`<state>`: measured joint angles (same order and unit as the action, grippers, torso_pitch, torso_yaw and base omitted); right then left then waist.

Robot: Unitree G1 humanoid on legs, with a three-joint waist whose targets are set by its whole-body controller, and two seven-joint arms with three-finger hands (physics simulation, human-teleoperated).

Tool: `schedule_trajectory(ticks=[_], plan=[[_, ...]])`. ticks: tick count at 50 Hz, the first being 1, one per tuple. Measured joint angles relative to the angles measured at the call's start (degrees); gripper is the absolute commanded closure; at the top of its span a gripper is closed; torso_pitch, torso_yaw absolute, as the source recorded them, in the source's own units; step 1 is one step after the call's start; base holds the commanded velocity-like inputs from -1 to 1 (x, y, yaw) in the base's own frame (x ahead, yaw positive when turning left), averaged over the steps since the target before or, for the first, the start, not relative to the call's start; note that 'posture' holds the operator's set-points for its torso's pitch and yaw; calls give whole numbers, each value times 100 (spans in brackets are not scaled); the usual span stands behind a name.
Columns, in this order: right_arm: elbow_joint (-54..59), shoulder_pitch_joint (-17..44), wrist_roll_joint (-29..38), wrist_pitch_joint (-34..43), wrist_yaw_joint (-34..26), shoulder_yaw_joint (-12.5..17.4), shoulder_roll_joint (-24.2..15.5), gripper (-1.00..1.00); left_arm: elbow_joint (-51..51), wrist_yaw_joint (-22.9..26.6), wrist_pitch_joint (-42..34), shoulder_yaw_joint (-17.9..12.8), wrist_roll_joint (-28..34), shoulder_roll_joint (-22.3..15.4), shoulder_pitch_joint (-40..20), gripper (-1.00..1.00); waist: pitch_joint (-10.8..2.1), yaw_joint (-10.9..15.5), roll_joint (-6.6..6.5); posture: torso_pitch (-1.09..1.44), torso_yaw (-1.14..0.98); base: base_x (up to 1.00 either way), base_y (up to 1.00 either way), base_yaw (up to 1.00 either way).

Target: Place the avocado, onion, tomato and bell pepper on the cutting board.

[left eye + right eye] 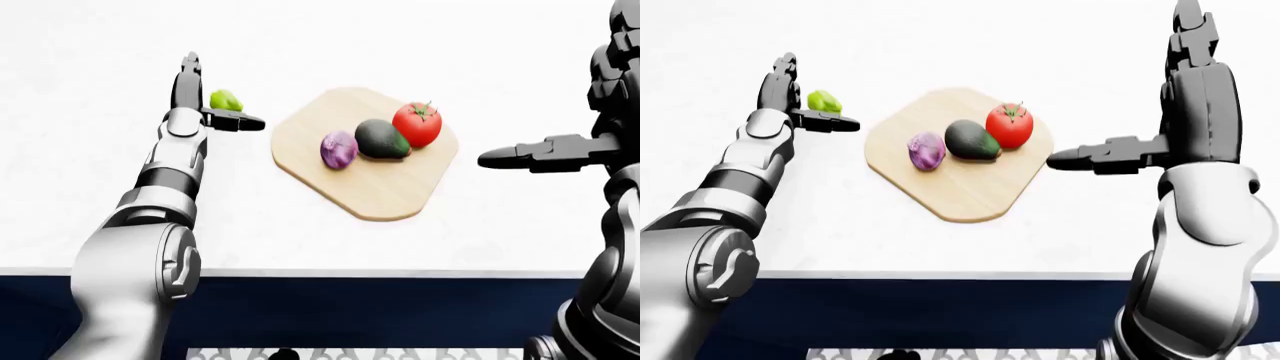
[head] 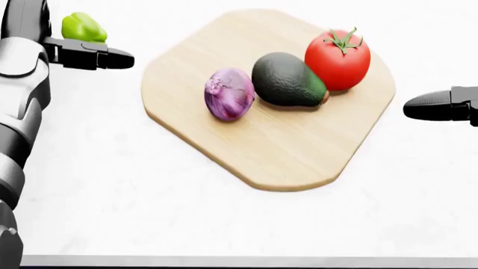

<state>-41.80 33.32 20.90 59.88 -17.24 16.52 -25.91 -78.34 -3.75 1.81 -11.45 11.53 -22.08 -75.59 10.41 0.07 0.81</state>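
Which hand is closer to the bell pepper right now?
Left. The left hand stands right at the bell pepper, fingers open around it. The right hand hovers past the cutting board's right edge, far from the pepper.

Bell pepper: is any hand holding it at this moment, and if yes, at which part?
No. The bell pepper sits on the counter between the left hand's spread fingers, which are not closed on it. The right hand is empty.

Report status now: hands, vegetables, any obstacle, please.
Left hand open, fingers around small green bell pepper, not closed. Right hand open, empty. Purple onion, dark avocado, red tomato on wooden cutting board. No obstacle seen.
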Motion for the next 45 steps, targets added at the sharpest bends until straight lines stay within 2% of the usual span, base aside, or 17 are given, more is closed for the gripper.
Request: schedule_trajectory(ticks=[10,21,23,24,25,27,30,31,38,45], plan=[[22,-10,-2,-15,18,-33,23,-100,-5,7,47,-3,66,5,1,-100,111,-4,0,34,0,0,0,0],[-125,-127,-7,39,-21,73,-4,-100,-27,-205,147,-18,143,10,24,-100,189,-10,-15,35,0,0,0,0],[-143,-128,-10,49,-28,84,-16,-100,-23,-202,150,-20,148,17,26,-87,189,-10,-16,35,0,0,0,0],[-149,-129,-12,51,-30,91,-19,-100,-24,-195,154,-23,148,20,25,-70,189,-11,-16,35,0,0,0,0],[-148,-129,-13,51,-29,96,-22,-100,-26,-190,158,-24,149,23,23,-70,188,-11,-16,35,0,0,0,0],[-143,-127,-13,53,-24,96,-26,-100,-30,-179,168,-29,150,34,15,-47,187,-11,-16,35,0,0,0,0],[-154,-134,-22,67,-34,95,-37,-100,-27,-173,187,-14,168,48,9,-29,186,-10,-17,35,0,0,0,0],[-160,-127,-26,80,-43,95,-50,-100,-19,-183,198,-10,179,46,6,-13,187,-10,-17,35,0,0,0,0],[-194,-16,-36,202,-93,130,-157,-100,10,-226,227,-22,223,60,-43,0,171,3,-23,35,0,0,0,0],[-237,43,-46,265,-121,134,-210,-100,30,-239,279,24,300,79,-41,36,152,10,-10,35,0,0,0,0]])
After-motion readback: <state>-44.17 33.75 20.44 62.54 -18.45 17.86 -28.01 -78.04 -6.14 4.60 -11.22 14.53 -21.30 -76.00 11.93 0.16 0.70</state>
